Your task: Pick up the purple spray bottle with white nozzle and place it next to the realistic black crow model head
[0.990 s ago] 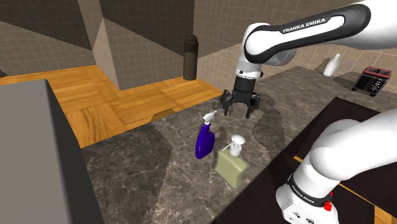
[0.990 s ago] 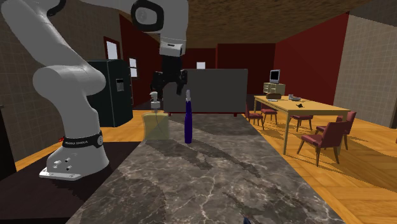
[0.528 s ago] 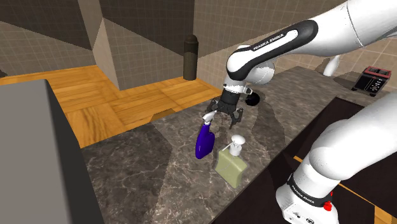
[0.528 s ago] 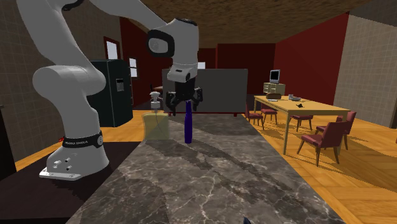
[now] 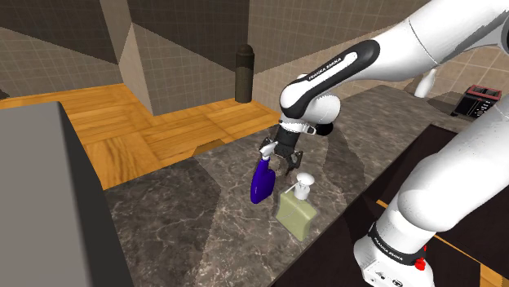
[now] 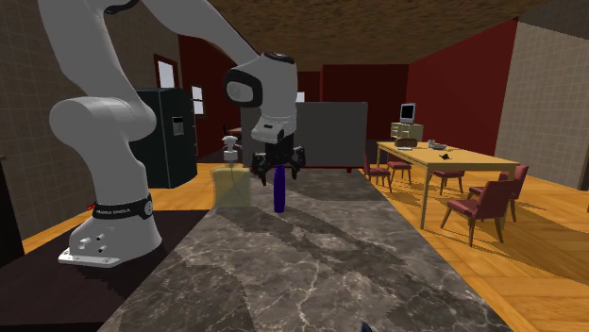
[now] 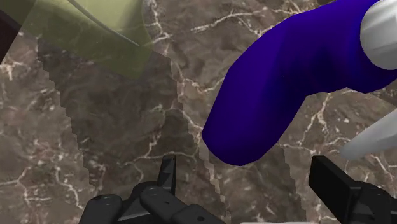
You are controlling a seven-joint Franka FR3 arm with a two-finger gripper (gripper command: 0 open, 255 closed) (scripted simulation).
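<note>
Counting over the dark marble counter (image 5: 188, 224), three bottles are standing upright: one white bottle at the far end, one purple spray bottle (image 5: 262, 184) (image 6: 279, 193) with one white nozzle (image 5: 267, 149), and one olive soap dispenser (image 5: 296, 214) (image 6: 231, 187) with a white pump, just beside it at about 4 o'clock in the shoulder view. One black gripper (image 5: 277, 161) (image 6: 277, 173) is hanging at the spray bottle's top, at roughly 12 o'clock of its purple body. Its two fingers are standing spread apart, and in the wrist view the gripper (image 7: 245, 167) is showing the purple spray bottle (image 7: 273, 95) lying beyond the gap, with neither finger pressing on it. A second ago the gripper was hovering higher, at 1 o'clock of the bottle and clear of it; it has since been descending to nozzle level. All three bottles are keeping their places.
</note>
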